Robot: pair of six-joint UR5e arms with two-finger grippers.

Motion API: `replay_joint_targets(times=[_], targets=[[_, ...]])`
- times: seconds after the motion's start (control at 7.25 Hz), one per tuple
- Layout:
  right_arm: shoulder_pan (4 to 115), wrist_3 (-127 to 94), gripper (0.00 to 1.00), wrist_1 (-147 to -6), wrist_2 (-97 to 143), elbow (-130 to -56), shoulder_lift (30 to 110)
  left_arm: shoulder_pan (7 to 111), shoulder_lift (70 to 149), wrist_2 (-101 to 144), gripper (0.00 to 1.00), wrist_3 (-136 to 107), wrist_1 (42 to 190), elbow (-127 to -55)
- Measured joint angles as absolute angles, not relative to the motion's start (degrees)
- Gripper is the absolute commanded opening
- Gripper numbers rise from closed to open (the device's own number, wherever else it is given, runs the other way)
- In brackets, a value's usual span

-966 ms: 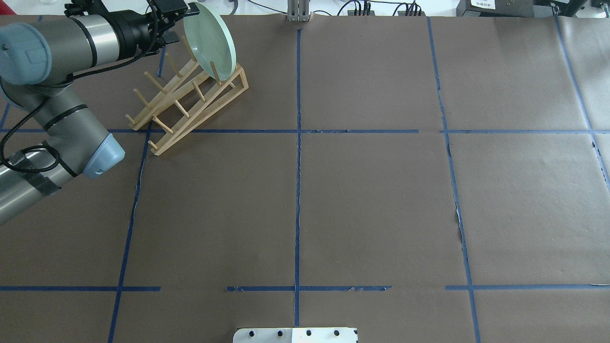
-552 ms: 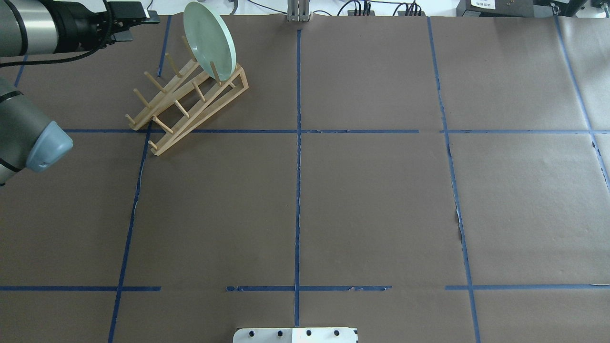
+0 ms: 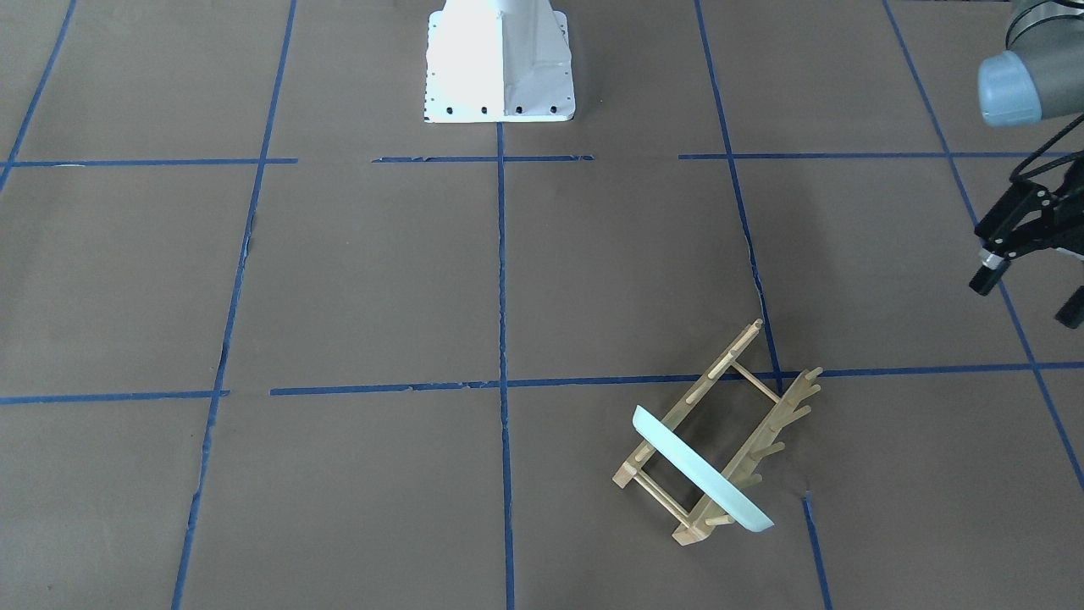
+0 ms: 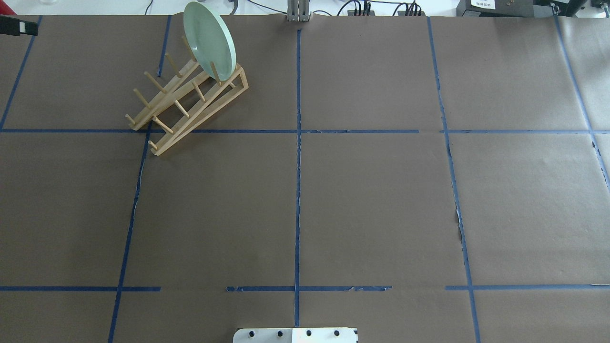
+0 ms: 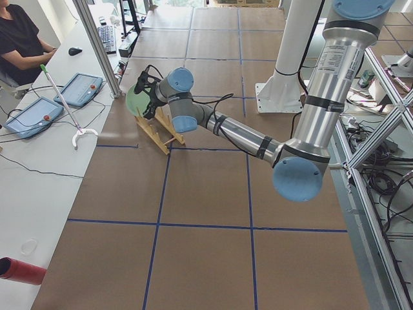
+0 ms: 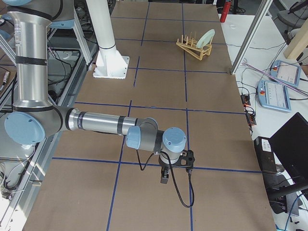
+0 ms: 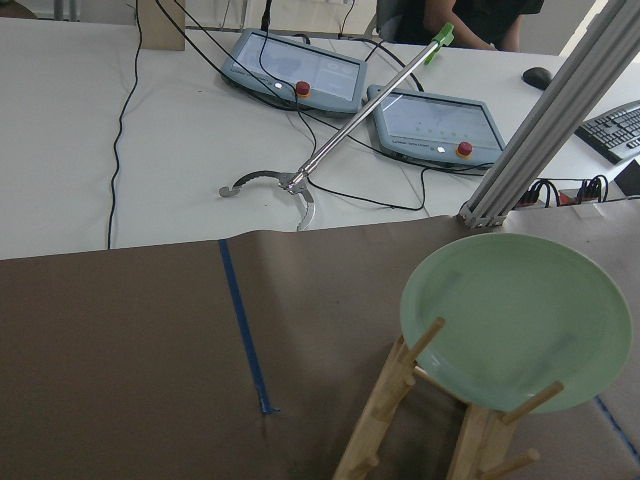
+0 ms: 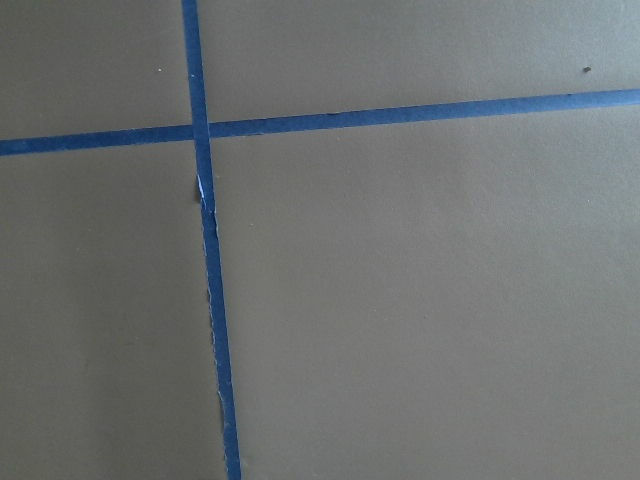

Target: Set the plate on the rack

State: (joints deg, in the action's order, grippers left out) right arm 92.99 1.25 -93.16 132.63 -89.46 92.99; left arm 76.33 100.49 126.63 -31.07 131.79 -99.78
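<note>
The pale mint-green plate (image 4: 209, 40) stands on edge between the pegs at the far end of the wooden rack (image 4: 190, 102), at the table's far left. It also shows in the front-facing view (image 3: 703, 470) and in the left wrist view (image 7: 515, 320), leaning in the rack (image 7: 395, 410). My left gripper (image 3: 1025, 302) is open and empty, well apart from the rack, to the robot's left of it. In the overhead view only its tip (image 4: 19, 26) shows. My right gripper (image 6: 166, 175) hangs low over bare paper far from the rack; it is open.
The table is covered in brown paper with blue tape lines. The robot base (image 3: 500, 59) stands at the near middle edge. Beyond the far edge are an aluminium post (image 7: 545, 120), two tablets (image 7: 295, 75), a reacher tool (image 7: 350, 125) and a seated person (image 5: 22, 39).
My left gripper has let go of the plate and drawn back to the left, nearly out of the overhead view. The plate stays standing in the rack.
</note>
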Motion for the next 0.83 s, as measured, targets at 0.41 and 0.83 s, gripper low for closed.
replay_joint_targets(times=[0.41,0.83], targets=[[92.99,1.24,1.0,-93.16,132.63,-89.47,92.96,81.31,99.32,127.91,1.0,-13.07,114.8,-100.14],[92.99,1.23,1.0,-93.16,132.63,-89.47,92.98,83.93,97.92,127.6,1.0,-0.85,103.41,-97.85]])
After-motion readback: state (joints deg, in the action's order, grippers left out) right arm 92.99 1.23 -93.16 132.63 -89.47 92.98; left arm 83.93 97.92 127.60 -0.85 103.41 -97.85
